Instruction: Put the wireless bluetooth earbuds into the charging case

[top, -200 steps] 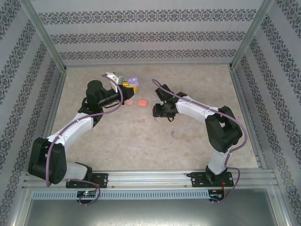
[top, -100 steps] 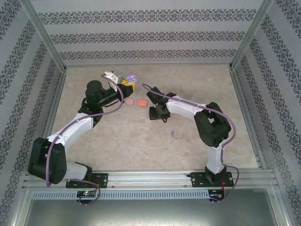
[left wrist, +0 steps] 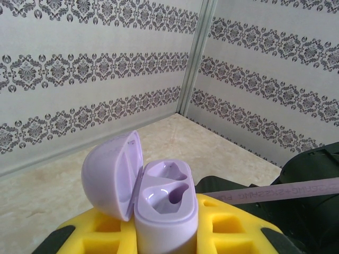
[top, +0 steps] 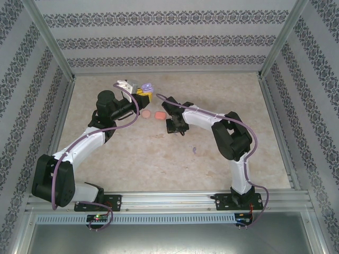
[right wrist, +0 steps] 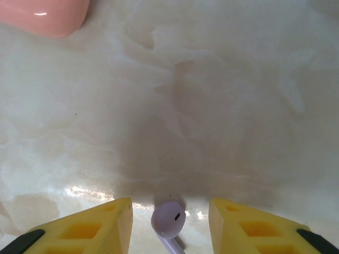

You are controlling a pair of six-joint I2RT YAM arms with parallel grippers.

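From above, an open lilac plastic charging case (top: pixel 148 87) is seen behind a salmon-pink rounded case (top: pixel 160 114). Left wrist: the lilac case is clamped by the left claw (left wrist: pixel 164 241). Right wrist: a tiny purple earbud (right wrist: pixel 169 218) is flanked by the parted right claw (right wrist: pixel 169 205), near the pink case.

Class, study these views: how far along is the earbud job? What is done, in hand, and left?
Done: the left tool grips the purple charging case, lid open, both wells empty. In hand: the right tool straddles a purple earbud on the table, not touching it. Left: grip it, seat it in a well, then likely fetch the small purple piece lying nearer the right arm's base.
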